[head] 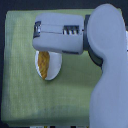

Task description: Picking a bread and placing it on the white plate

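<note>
Pale grey plastic fills most of what you see: the arm [102,75] rises from the bottom edge on the exterior view's right, bends at the top, and reaches across toward the exterior view's left. At its end sits the tool [39,31], seen from above as a blocky housing with a dark slot along its left face and a few dark notches on its top. You cannot tell from this angle whether its jaws are wide or narrow, since the housing hides them, and whether they touch anything below is equally hidden.

Directly under the tool's forward part you find the white plate [56,69], only its lower half showing beneath the grey casing. On it lies the bread [45,65], golden-brown and rough-crusted, running lengthwise from under the tool down toward the plate's lower rim, on the plate's left side. Its upper end is covered by the arm, so you see perhaps half of the loaf.

Plate and bread rest on a green cloth [17,75] that spreads over nearly the whole counter [30,125], with a dark band beyond the cloth's far edge.
</note>
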